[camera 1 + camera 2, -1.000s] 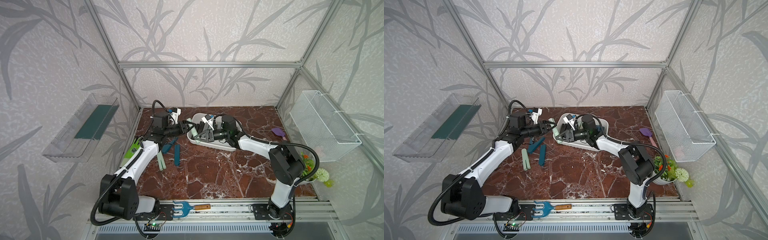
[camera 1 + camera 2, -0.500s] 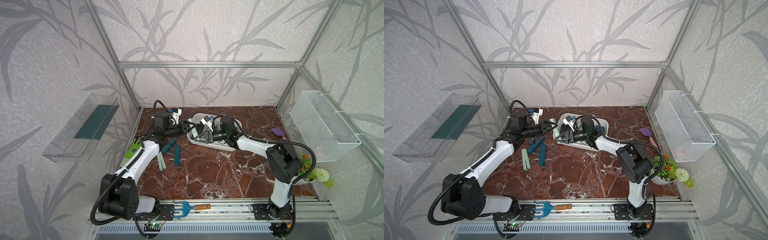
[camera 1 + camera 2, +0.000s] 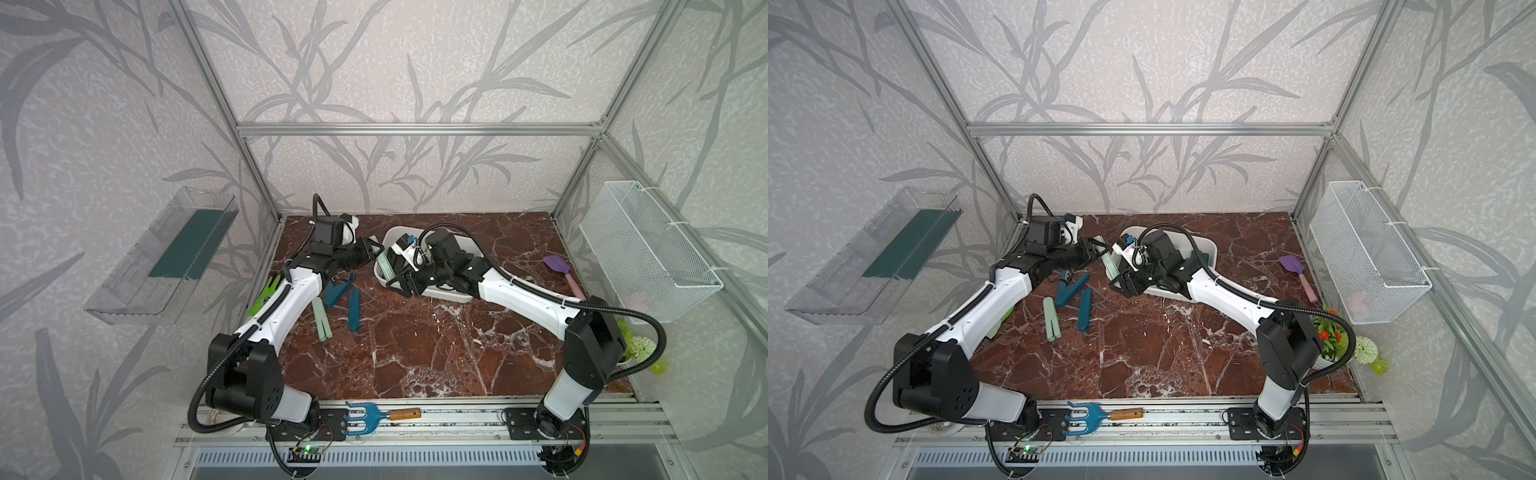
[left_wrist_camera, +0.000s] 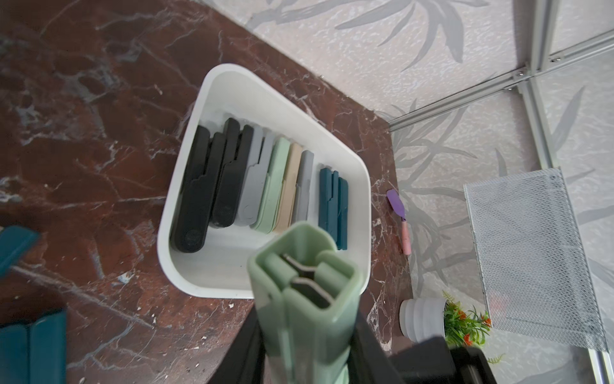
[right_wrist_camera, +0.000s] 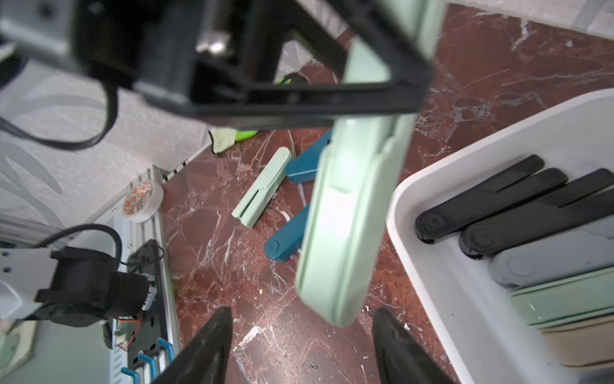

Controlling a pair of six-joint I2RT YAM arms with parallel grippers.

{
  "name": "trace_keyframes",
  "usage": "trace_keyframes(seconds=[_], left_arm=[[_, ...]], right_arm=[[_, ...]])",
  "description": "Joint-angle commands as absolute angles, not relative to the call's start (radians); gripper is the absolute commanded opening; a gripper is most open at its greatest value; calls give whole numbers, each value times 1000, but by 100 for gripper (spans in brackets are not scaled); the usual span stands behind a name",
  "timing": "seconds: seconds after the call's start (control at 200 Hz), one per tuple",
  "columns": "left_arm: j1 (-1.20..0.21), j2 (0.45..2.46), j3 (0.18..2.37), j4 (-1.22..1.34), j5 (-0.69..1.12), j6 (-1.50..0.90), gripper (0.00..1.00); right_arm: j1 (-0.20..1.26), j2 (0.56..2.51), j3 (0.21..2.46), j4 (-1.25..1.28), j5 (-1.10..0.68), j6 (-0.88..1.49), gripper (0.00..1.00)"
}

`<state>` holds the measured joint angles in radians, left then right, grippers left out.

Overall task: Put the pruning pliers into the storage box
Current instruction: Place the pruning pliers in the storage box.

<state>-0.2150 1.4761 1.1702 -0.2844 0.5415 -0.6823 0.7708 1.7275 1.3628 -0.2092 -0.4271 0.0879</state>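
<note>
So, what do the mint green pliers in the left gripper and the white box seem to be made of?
Mint green pliers: probably moulded plastic, matte, with rounded edges; grey blades in the end look like metal. Storage box: likely plastic, smooth, soft sheen, one-piece rounded rim.

White shells covered the left arm (image 3: 291,303) and right arm (image 3: 523,297) between black joints (image 3: 249,374), with ribbed black cables (image 3: 660,338). The left gripper (image 3: 371,250) and right gripper (image 5: 300,345) were black.

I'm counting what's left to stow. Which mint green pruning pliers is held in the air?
The mint pliers clamped in the left gripper, hanging beside the storage box. Another mint one lies flat on the table; a third is in the box.
</note>
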Motion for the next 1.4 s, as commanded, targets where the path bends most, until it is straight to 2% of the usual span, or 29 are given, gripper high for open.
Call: trace_keyframes(seconds=[0.0,0.135,0.435,0.51,0.71,0.82,0.93,1.025,1.145,1.205,1.394], left_arm=[[-236,1495,1202,-342,510,-721,0],[-244,1493,1214,-352,525,-736,0],[-247,1480,1235,-374,558,-747,0],[-248,1482,1233,-377,558,-747,0],[-250,1492,1227,-370,561,-749,0],[-251,1497,1224,-367,563,-750,0],[-250,1498,1229,-370,557,-747,13],[-250,1499,1232,-370,555,-747,18],[-250,1507,1228,-367,560,-750,17],[-250,1508,1227,-366,564,-750,16],[-250,1503,1225,-374,565,-744,13]], right_arm=[[810,1756,1398,-277,-260,-7,64],[830,1788,1413,-237,-202,-15,58],[830,1829,1437,-177,-136,-18,51],[830,1830,1440,-163,-133,-12,45],[831,1829,1443,-149,-133,6,15],[831,1825,1440,-144,-135,14,10],[831,1818,1436,-136,-138,16,5],[831,1809,1430,-125,-143,23,7],[831,1808,1429,-104,-149,32,34],[830,1811,1431,-96,-159,35,43],[830,1828,1452,-97,-172,22,47]])
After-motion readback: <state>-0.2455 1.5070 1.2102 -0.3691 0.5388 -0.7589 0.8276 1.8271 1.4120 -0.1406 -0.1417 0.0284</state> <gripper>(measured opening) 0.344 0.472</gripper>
